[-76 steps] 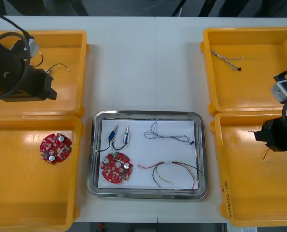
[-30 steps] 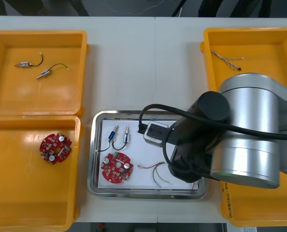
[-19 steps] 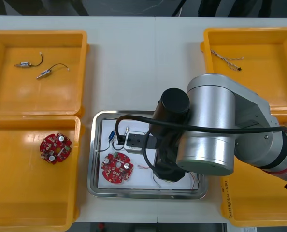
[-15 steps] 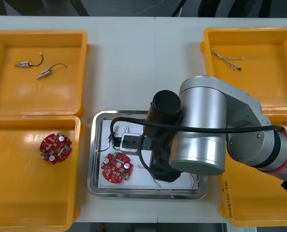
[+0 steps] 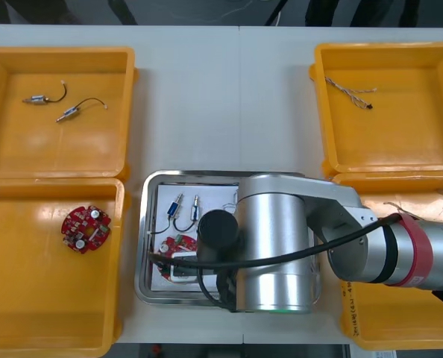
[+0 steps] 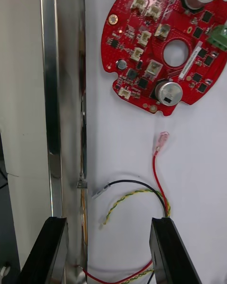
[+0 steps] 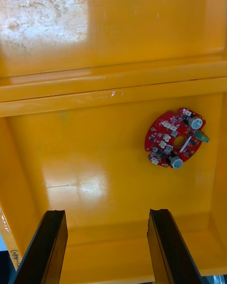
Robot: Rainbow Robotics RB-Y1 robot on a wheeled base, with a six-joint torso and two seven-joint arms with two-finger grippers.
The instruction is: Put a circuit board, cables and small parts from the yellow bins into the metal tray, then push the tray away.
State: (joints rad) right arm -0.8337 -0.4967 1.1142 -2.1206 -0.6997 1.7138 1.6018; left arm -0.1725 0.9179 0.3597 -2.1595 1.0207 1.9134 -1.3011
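Note:
My right arm (image 5: 281,253) reaches across the metal tray (image 5: 143,224) and hides most of it. The right gripper (image 6: 111,251) is open and low over the tray. One finger (image 6: 54,251) is outside the shiny rim (image 6: 61,99), the other (image 6: 170,251) over the white inside. Between them lies the end of a red and yellow cable (image 6: 158,189), and past it a round red circuit board (image 6: 142,66). Part of that board (image 5: 178,242) and small metal parts (image 5: 178,205) show beside the arm. My left gripper (image 7: 106,246) is open to the left of another circuit board (image 7: 177,137) in the near left bin.
The far left yellow bin (image 5: 124,112) holds small metal parts on black cables (image 5: 57,104). A twisted cable (image 5: 348,93) lies in the far right bin. The near left bin holds a circuit board (image 5: 86,228). Bare table stretches beyond the tray.
My right arm has swung from the near right bin across the tray toward its near left part. The left arm has drawn back to the left edge of the front view.

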